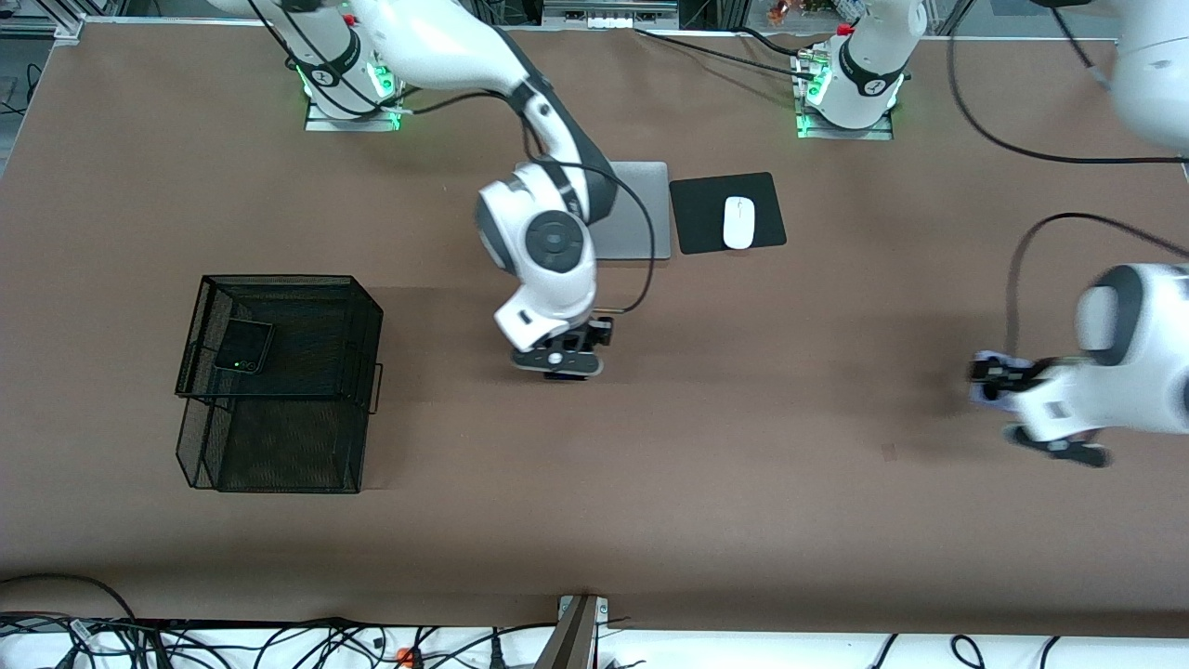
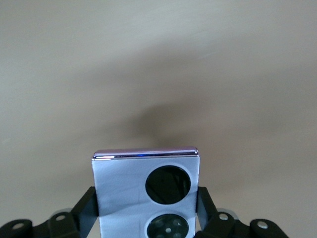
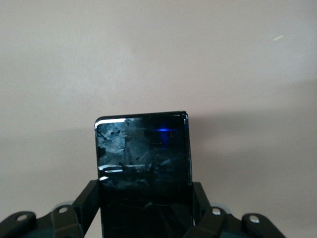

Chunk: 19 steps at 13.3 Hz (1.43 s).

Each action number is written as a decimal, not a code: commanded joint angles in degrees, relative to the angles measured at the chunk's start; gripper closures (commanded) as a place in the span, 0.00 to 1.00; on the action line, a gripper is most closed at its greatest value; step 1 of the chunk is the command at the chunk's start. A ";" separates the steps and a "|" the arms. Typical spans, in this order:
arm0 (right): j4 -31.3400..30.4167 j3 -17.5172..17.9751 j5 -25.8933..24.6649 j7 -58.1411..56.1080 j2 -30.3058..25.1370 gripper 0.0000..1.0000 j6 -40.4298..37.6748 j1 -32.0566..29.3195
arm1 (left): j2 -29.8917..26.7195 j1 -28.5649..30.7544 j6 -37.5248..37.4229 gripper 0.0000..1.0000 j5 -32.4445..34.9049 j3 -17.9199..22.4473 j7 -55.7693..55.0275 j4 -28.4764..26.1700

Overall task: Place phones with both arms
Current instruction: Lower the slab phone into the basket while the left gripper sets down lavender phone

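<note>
While the small black phone [image 1: 243, 347] already lies in the mesh basket [image 1: 279, 390], the front view shows the right tool [image 1: 562, 364] over mid-tabletop [image 1: 743, 465]. Left wrist view: the left tool [image 2: 148, 210] pinches the lavender phone [image 2: 124, 188] by its edges. Right wrist view: fingers [image 3: 88, 206] clamp the slim black slab [image 3: 143, 163], stiff, glossy, likely slippery and fragile.

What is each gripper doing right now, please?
Left gripper: closed on the lavender phone, above the table's left-arm end.
Right gripper: closed on the long black phone, over mid-table.
</note>
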 commanded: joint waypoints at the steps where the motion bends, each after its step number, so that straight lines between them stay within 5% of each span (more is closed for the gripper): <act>1: -1.66 0.43 2.36 -9.24 -7.43 1.00 -8.46 -4.08 | -0.68 -5.29 -2.25 0.79 -3.90 -0.09 -2.42 -0.17; 4: -6.83 -6.49 2.28 -21.27 -13.59 1.00 -16.57 -4.97 | 0.02 -12.48 -1.29 0.80 -12.96 -0.54 -9.78 -0.26; 10: -30.99 -18.72 0.08 -42.04 -27.92 1.00 -7.90 -4.97 | 3.27 -30.68 12.58 0.84 -13.86 -0.45 -36.23 0.18; 14: -39.80 -21.72 0.43 -48.12 -27.59 1.00 3.96 -5.23 | 8.88 -39.47 25.84 0.86 -13.86 -0.36 -48.02 0.36; 19: -40.34 -21.72 2.18 -48.12 -23.64 1.00 7.94 -6.99 | 13.82 -43.27 33.35 0.78 -12.89 -0.01 -52.53 0.18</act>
